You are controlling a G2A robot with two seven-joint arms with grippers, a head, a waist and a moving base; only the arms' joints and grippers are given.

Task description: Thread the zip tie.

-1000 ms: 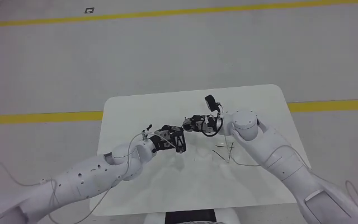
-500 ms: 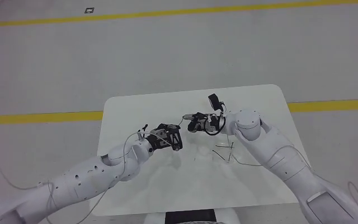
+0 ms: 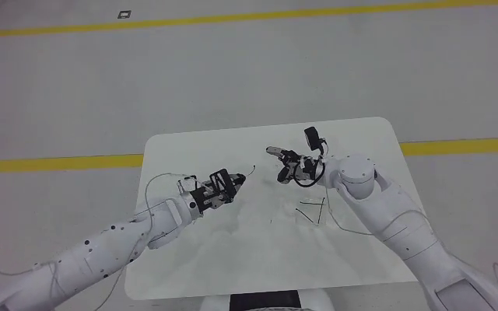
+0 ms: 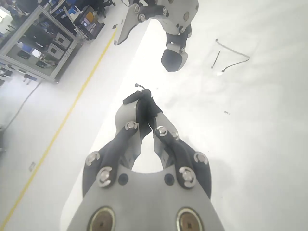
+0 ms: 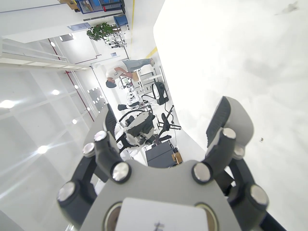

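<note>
Thin dark plastic zip tie (image 4: 140,87): short end pokes from L jaws, pinched shut on it above white tabletop (image 3: 366,144); R jaws wide, empty, well apart; risk: little tie exposed, flexing end may miss R grip or slip.

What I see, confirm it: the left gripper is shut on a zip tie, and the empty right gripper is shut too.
The right gripper is open; the right wrist view shows its jaws spread wide. The left gripper is shut on the zip tie.

White rounded arms (image 3: 109,249), silver screws (image 4: 105,176), black gripper pads (image 5: 217,117)
</note>
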